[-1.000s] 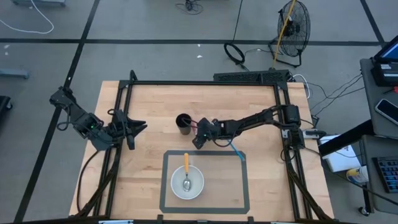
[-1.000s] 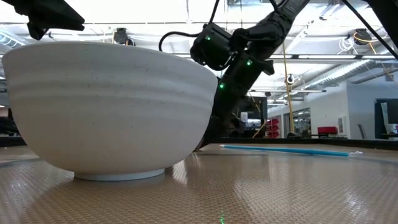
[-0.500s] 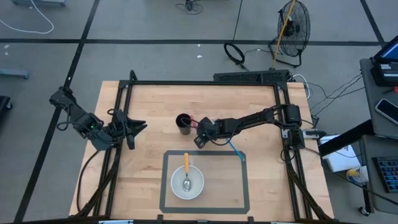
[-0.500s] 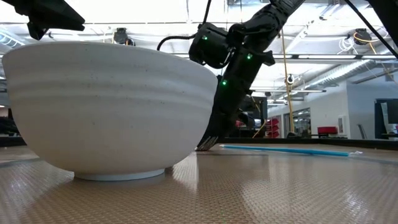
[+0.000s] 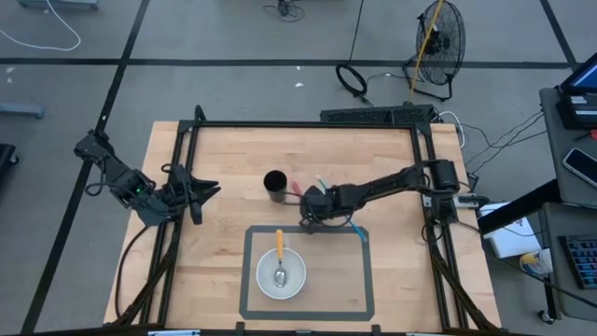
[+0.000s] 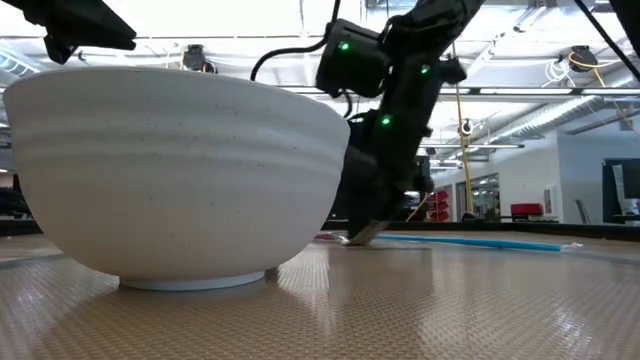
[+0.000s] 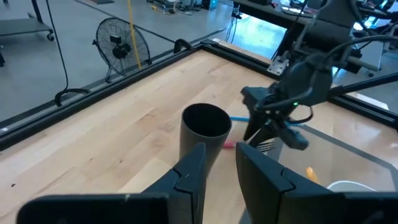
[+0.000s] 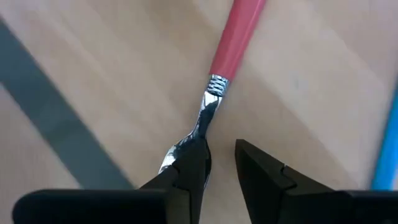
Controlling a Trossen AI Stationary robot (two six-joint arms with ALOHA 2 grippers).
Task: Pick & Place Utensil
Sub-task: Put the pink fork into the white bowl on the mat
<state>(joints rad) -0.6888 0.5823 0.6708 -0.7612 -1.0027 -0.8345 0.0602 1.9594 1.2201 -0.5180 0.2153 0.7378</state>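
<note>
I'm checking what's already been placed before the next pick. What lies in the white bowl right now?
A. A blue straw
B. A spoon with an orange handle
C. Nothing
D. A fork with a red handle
B: in the high view, the orange-handled spoon rests with its metal end inside the white bowl and its handle over the rim; the red-handled utensil lies on the table by the right gripper.
</note>
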